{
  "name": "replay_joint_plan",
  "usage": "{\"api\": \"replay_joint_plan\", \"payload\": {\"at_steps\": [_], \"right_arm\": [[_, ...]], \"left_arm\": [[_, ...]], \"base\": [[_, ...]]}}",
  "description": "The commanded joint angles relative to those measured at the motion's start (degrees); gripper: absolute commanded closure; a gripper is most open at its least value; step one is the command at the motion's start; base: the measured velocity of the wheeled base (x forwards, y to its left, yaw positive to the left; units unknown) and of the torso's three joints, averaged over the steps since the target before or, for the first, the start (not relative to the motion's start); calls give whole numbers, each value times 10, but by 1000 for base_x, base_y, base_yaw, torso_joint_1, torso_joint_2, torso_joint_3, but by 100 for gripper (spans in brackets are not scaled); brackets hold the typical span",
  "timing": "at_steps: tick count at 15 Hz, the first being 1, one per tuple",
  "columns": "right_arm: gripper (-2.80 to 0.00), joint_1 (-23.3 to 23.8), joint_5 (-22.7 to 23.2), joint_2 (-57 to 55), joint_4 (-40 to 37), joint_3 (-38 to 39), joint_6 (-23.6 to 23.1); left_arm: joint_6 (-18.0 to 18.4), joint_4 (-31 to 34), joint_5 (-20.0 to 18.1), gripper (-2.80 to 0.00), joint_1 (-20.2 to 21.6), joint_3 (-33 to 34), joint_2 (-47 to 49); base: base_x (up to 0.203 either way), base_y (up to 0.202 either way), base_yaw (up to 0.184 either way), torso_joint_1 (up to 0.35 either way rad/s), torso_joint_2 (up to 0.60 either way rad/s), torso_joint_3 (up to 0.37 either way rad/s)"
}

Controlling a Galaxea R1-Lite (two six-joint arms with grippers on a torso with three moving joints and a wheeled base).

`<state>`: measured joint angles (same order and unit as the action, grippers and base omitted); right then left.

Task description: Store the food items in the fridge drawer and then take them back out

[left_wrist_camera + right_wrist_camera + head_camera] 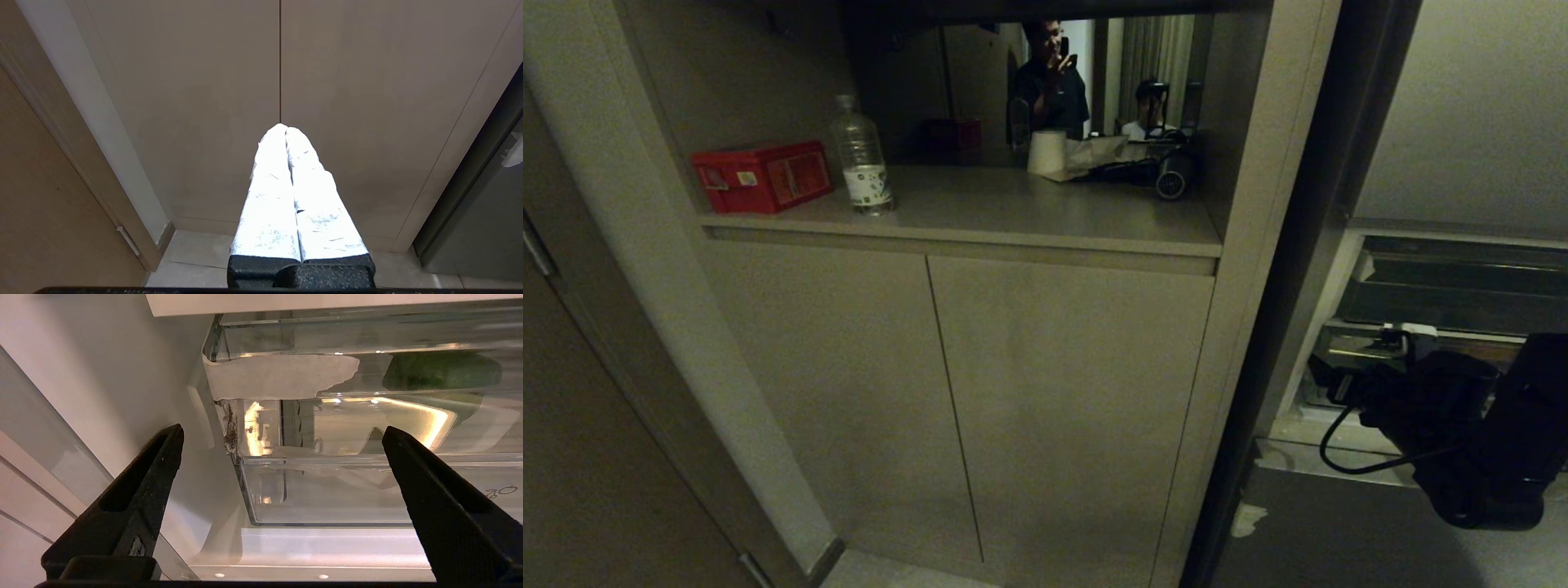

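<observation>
My right gripper (282, 430) is open, its two black fingers spread wide with nothing between them. It points into the open fridge at the left end of the clear plastic fridge drawer (347, 490), a short way off its transparent front lip. A dark green food item (441, 371) shows through the clear plastic higher up and further back. In the head view my right arm (1462, 425) reaches into the fridge at the lower right. My left gripper (284, 127) is shut, its white fingers pressed together, parked in front of the cabinet doors.
A beige cabinet (1062, 392) with two closed doors fills the middle. On its shelf stand a red box (762, 175), a plastic bottle (860, 157) and a white cup (1046, 152); a mirror behind reflects people. A clear plastic drawer (1454, 294) sits in the fridge. The white fridge wall (135, 396) is beside the drawer.
</observation>
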<state>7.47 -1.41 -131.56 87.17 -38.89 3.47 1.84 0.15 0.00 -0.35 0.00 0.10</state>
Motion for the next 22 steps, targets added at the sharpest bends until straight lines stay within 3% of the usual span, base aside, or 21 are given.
{"api": "replay_joint_plan", "payload": {"at_steps": [1,4,5,22], "right_arm": [[-280,0,0,-3,5,0,0],[-280,-10,0,-2,5,0,0],[0,-11,0,-2,5,0,0],[0,-45,-20,2,5,-3,0]], "left_arm": [[0,0,0,0,0,0,1],[0,0,0,0,0,0,1],[0,0,0,0,0,0,1],[0,0,0,0,0,0,1]], "base": [[0,0,0,0,0,0],[0,0,0,0,0,0],[0,0,0,0,0,0],[0,0,0,0,0,0]]}}
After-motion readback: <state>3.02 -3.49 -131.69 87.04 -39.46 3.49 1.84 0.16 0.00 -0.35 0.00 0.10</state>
